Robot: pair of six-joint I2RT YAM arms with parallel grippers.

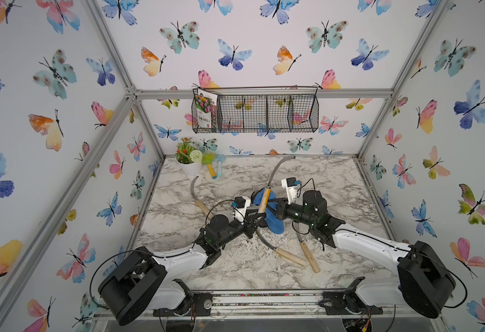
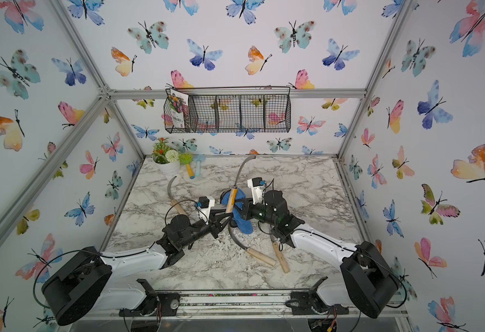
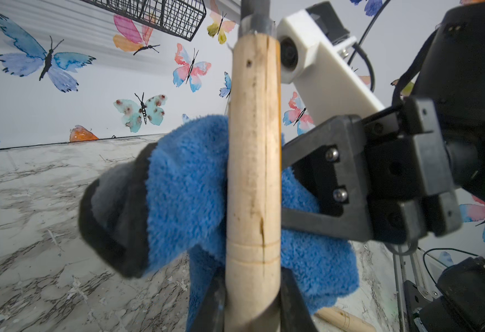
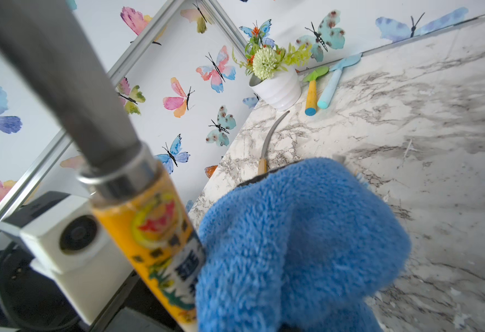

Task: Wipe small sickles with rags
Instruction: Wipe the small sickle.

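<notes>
The left gripper pinches the sickle by its handle — the right gripper, clamped on the rag, should press snugly along the blade.

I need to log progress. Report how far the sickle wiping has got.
Done: nothing tells; no blade looks cleaner than another. In hand: the left gripper holds one sickle raised by its handle, and the right gripper holds the blue rag against that handle, below the blade. Left: likely that blade, plus three sickles on the table, one near the plant pot, two nearer the front.
</notes>
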